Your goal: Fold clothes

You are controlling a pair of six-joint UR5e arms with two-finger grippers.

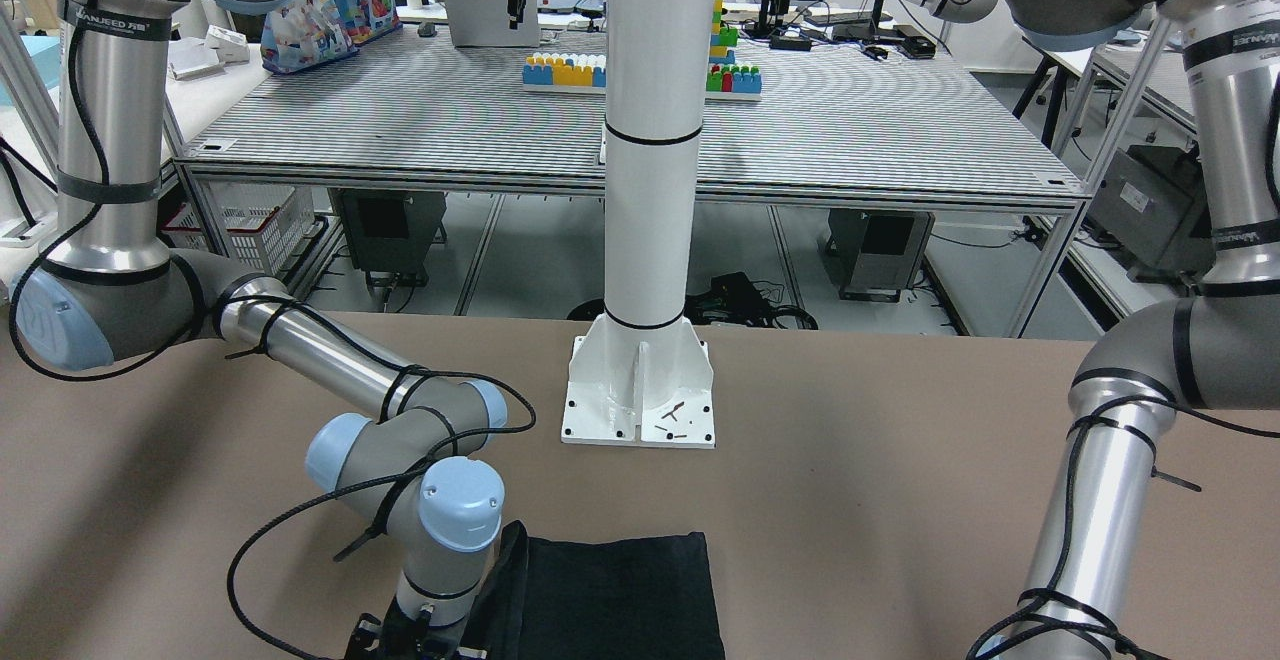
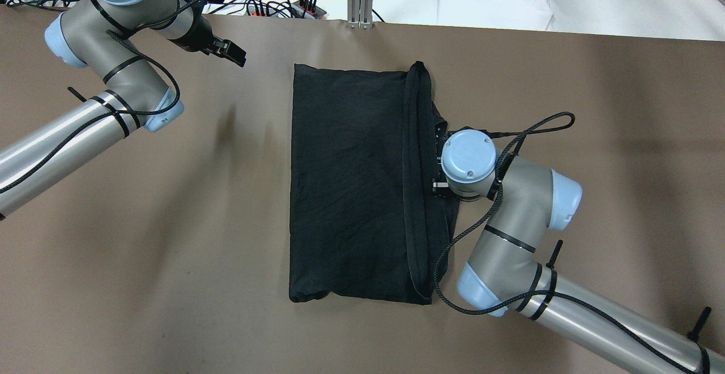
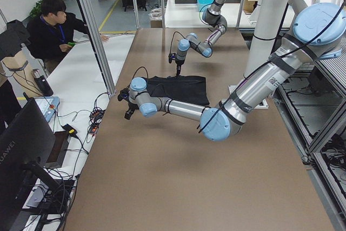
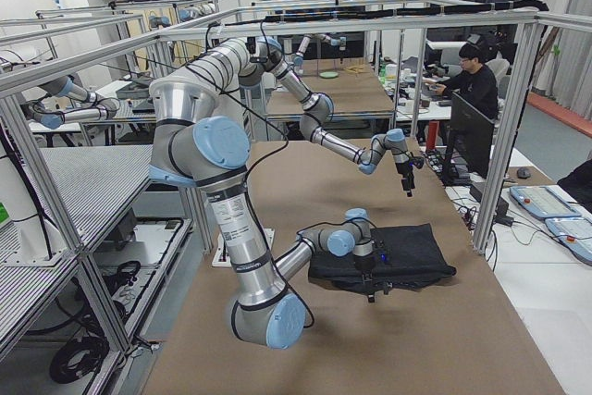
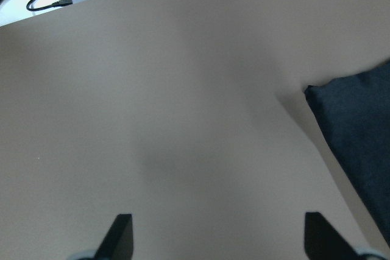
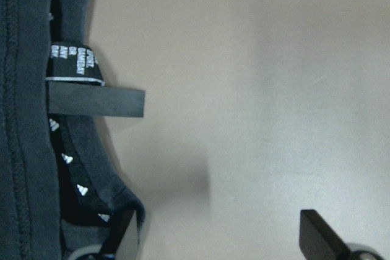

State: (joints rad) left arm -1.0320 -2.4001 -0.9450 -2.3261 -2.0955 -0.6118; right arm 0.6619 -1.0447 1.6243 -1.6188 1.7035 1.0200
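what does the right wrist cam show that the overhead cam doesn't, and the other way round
Only the right wrist view: white print and a grey tag loop at the black garment edge, and the right gripper with its jaws apart, one finger beside that edge. Only the overhead: the garment's whole rectangular outline, and the left gripper off near the table's far side, apart from the cloth. Both: the garment's edge lying on the brown table.

Black garment (image 1: 610,595) lies near the white pillar base (image 1: 640,395).
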